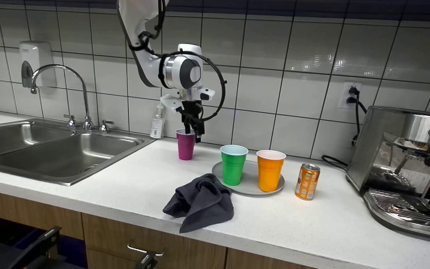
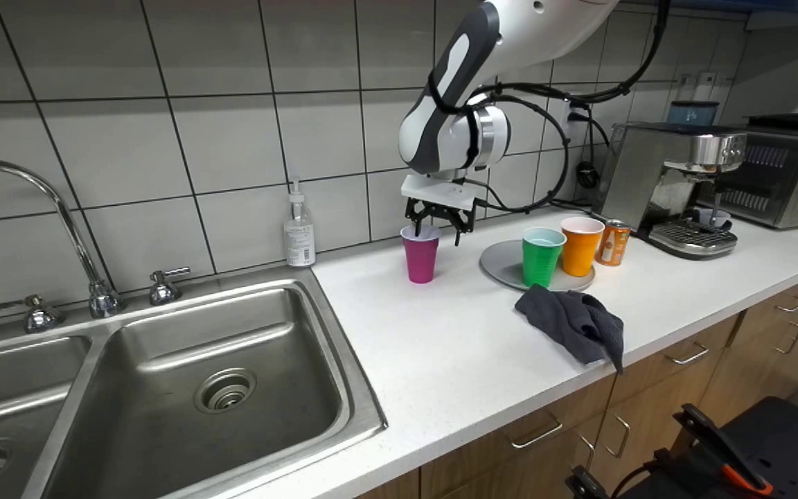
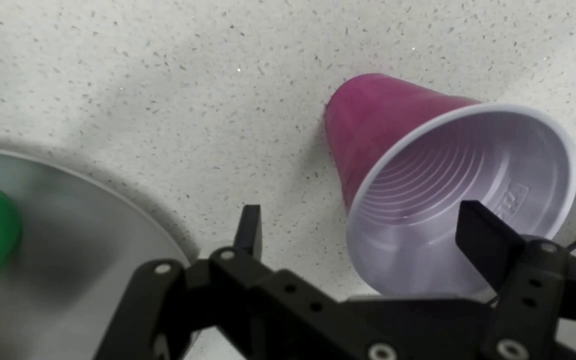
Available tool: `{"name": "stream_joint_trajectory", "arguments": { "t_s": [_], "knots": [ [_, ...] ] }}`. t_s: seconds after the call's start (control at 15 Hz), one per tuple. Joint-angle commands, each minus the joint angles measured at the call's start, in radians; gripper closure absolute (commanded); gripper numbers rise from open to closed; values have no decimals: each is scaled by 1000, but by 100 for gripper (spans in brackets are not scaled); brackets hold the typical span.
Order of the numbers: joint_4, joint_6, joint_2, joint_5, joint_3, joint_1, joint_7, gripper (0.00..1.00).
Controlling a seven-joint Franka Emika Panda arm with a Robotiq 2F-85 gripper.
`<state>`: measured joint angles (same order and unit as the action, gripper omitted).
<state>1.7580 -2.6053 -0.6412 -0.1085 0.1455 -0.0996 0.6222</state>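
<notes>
Magenta cup, partly behind pincer

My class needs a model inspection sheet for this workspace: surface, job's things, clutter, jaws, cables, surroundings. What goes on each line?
Surface: white, speckled counter.
Job's things: purple cup, standing upright on the counter.
Clutter: grey plate bearing a green cup and an orange cup; orange can; dark cloth, partly over the front edge.
Jaws: open, one at the purple cup's mouth, the other outside it; contact unclear.
Cables: black cable looped beside the arm; cords plugged into the wall outlet.
Surroundings: sink with tap, soap bottle, coffee machine, tiled wall.
</notes>
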Motion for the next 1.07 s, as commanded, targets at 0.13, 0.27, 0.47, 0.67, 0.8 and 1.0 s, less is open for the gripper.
{"name": "stream_joint_trajectory", "arguments": {
  "t_s": [0.13, 0.27, 0.47, 0.67, 0.8, 1.0],
  "knots": [
    [-57, 52, -31, 25, 21, -13, 9, 25],
    [-63, 54, -36, 23, 22, -12, 8, 34],
    [-69, 56, -39, 22, 22, -12, 8, 60],
    [-74, 60, -43, 23, 22, -13, 8, 82],
    [-77, 61, -44, 23, 21, -12, 7, 97],
    [-79, 62, -44, 20, 20, -10, 6, 100]
  ]
}}
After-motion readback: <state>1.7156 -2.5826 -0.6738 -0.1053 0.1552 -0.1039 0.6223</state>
